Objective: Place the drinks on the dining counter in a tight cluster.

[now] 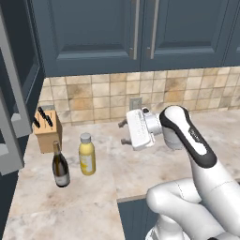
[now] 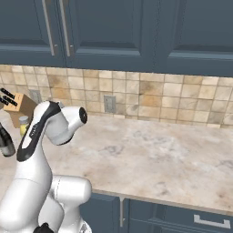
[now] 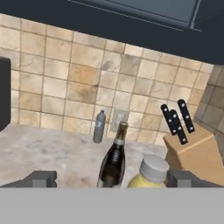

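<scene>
Two drinks stand on the marble worktop (image 1: 154, 173) under the wall cabinets: a stout yellow bottle (image 1: 86, 154) with a grey cap and, just left and in front of it, a dark wine bottle (image 1: 60, 166) with a white label. My gripper (image 1: 123, 133) hovers open to their right, fingers pointing toward them, with nothing between them. In the hand view the gripper (image 3: 113, 179) frames the wine bottle (image 3: 113, 157) and yellow bottle (image 3: 151, 172) close ahead, and a small grey-blue bottle (image 3: 99, 126) stands farther off by the tiled wall. The dining counter is out of view.
A wooden knife block (image 1: 48, 129) stands against the tiles behind the bottles, near the corner. A wall outlet (image 1: 135, 103) is set in the backsplash. Dark blue wall cabinets (image 1: 131, 33) hang overhead. The worktop's front edge (image 2: 150, 198) runs above blue drawers.
</scene>
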